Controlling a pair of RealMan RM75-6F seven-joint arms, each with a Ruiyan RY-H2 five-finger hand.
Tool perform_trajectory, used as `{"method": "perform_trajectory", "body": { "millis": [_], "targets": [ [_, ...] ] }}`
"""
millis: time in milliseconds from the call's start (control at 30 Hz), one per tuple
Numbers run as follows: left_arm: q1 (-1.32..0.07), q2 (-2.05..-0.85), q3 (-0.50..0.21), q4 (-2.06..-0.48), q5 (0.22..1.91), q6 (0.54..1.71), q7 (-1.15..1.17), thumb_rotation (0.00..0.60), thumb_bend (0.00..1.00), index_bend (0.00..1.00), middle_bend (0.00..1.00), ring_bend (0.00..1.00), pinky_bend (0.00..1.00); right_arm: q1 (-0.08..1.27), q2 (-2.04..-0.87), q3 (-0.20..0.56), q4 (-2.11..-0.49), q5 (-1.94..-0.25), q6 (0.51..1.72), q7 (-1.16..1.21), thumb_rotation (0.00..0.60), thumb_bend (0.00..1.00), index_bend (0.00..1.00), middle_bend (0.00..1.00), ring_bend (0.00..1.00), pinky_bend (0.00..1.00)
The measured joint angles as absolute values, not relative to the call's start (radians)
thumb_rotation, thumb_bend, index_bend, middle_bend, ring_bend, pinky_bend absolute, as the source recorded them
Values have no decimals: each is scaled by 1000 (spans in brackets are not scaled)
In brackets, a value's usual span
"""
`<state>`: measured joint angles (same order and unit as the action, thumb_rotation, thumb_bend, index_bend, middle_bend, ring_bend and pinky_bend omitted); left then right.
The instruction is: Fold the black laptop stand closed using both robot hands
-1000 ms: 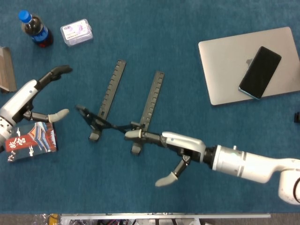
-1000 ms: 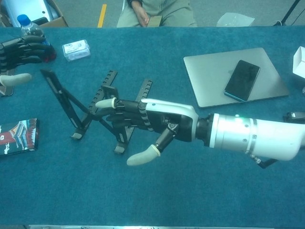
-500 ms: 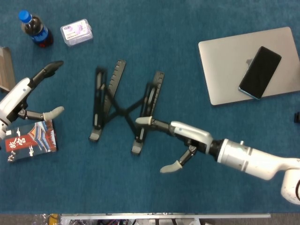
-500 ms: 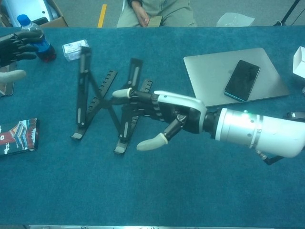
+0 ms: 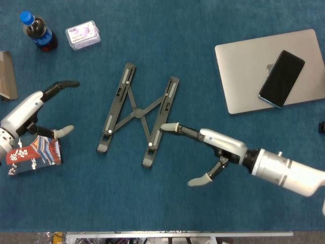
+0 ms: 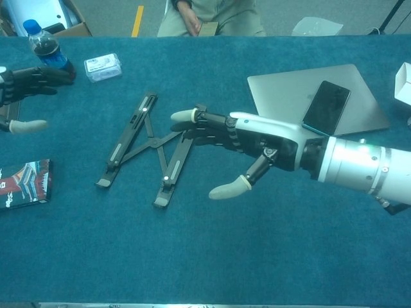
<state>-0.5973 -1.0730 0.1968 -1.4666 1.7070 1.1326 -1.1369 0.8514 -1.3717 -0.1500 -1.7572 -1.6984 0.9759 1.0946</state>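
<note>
Stand (image 5: pixel 136 114) lay flat on the desk (image 5: pixel 167 203) near centre, your right hand (image 5: pixel 213 152) just beside its right rail, fingers (image 5: pixel 175 128) spread and released, your left hand (image 5: pixel 30 109) well left, released, holding nothing.

The surface (image 5: pixel 167 30) is covered in matt blue cloth — finely napped. The laptop stand (image 5: pixel 137 114) is seen as matt black metal; the laptop (image 5: pixel 244 71) at 2 o'clock — smooth brushed silver.

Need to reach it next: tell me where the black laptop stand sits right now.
In the head view the black laptop stand lies flat on the blue table, left of centre, between the left hand and the right hand.
</note>
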Motion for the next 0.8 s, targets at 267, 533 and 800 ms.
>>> {"method": "perform_trajectory", "body": {
  "millis": [267, 533, 800],
  "targets": [
    [-609, -1087, 181, -1494, 1672, 1056, -924, 600, 280, 173, 228, 153, 44, 835, -1321, -144, -1778, -1665, 958, 895, 600, 92, 0, 59, 0, 32],
    [-617, -1109, 164, -1519, 1636, 993, -740, 600, 280, 206, 266, 170, 44, 812, -1305, -127, -1770, -1635, 954, 665, 600, 92, 0, 59, 0, 32],
    [-616, -1140, 134, -1562, 1567, 939, -524, 600, 280, 209, 293, 192, 44, 784, -1314, -97, -1743, -1566, 937, 275, 600, 91, 0, 59, 0, 32]
  ]
}}
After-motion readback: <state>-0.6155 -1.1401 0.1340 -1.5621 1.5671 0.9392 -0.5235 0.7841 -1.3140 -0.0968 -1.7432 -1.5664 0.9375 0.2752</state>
